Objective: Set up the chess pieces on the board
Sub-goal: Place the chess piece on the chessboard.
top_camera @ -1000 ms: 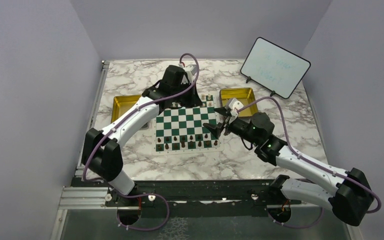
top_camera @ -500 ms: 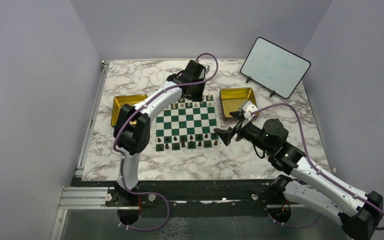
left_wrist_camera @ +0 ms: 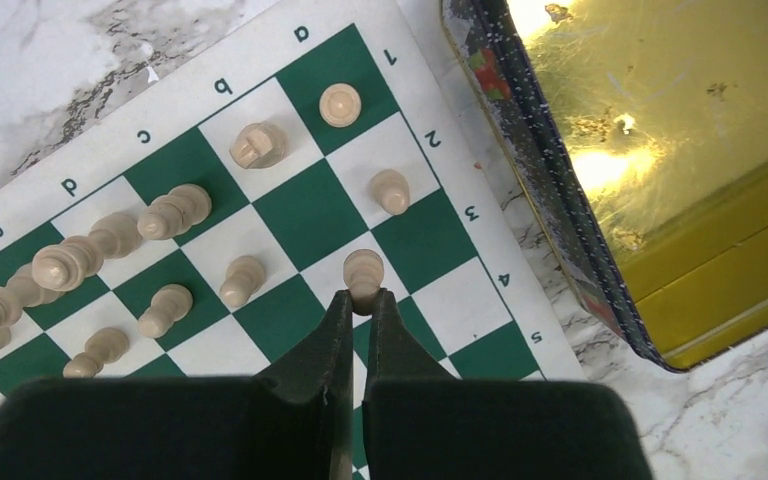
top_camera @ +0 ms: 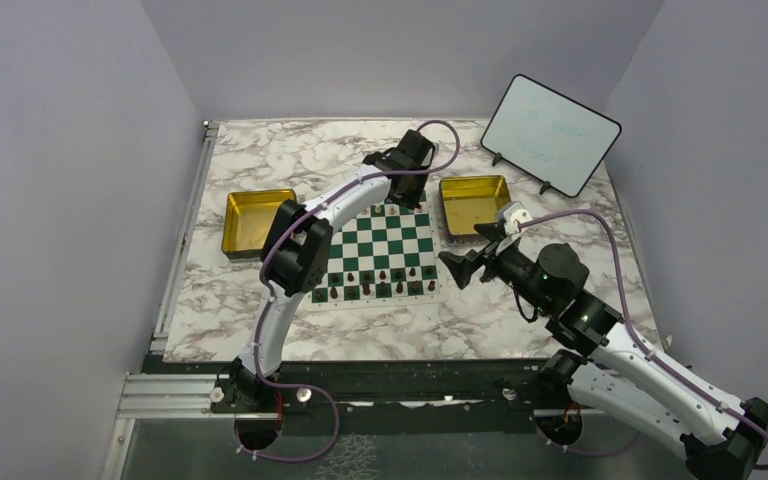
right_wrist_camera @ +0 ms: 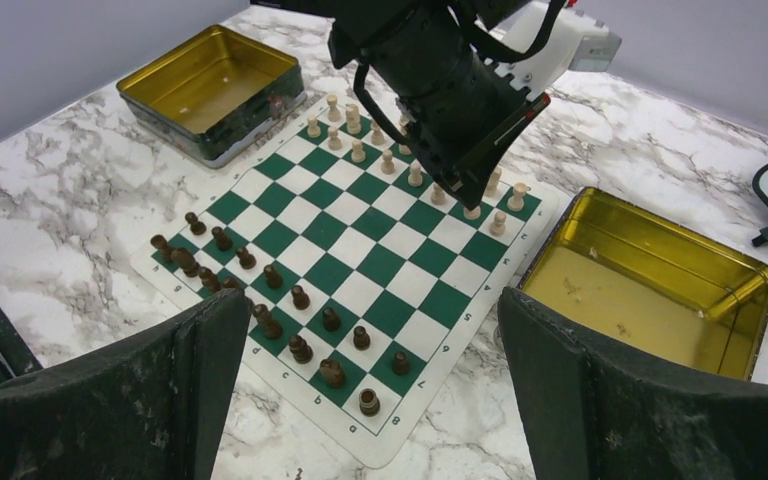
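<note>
A gold tray [top_camera: 257,220] sat on the marble worktop [top_camera: 260,160] left of the board [top_camera: 375,250], with a strip of marble between its wall and the board's left edge. Dark pieces [right_wrist_camera: 260,290] stood in the board's two near rows and cream pieces [left_wrist_camera: 170,210] crowded its far rows; the middle rows lay open between them. The left arm [top_camera: 345,195] reached across the board's left side to its far right corner. There the left jaws were closed, tips down and right at one cream pawn [left_wrist_camera: 363,272] that stood apart from the others; whether they touched it could not be told. That pawn stood close to the board's right edge. A second gold tray [top_camera: 474,205] lay just beside the board's far right border, its wall nearly on the white margin. The right jaws were spread wide and held nothing. They hung off the board's near right corner, over bare marble and pointing toward the board. A whiteboard [top_camera: 550,135] stood well beyond the board's far right corner.
</note>
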`<state>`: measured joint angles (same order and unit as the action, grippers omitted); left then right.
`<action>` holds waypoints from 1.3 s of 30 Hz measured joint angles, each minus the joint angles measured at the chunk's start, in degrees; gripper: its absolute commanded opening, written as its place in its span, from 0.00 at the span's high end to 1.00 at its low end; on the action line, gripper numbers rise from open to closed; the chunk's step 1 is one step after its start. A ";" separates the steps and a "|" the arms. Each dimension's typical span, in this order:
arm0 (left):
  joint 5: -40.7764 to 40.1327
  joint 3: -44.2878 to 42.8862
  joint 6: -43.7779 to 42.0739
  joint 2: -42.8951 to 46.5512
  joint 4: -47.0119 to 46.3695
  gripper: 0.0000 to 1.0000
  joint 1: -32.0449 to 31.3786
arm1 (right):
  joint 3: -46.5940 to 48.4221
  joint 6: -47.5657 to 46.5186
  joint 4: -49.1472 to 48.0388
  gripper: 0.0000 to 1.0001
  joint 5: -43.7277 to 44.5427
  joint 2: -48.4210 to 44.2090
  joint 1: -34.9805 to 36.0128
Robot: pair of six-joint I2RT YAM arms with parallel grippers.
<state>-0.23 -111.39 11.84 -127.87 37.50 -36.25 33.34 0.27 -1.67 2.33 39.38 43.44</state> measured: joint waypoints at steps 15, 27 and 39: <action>-2.91 -3.58 -0.57 -3.87 1.66 1.00 -0.11 | 0.00 1.16 0.20 0.00 2.80 -0.66 0.00; -4.35 -6.34 -1.25 -6.51 2.93 1.00 -0.11 | 0.00 0.92 0.76 0.00 3.45 -0.94 0.00; -5.33 -7.87 -2.03 -8.00 4.13 0.94 -0.11 | 0.02 0.74 0.96 0.00 3.45 -0.15 0.00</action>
<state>-5.56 -119.26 9.80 -135.87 41.63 -36.36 33.36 1.02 -0.71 5.78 39.22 43.44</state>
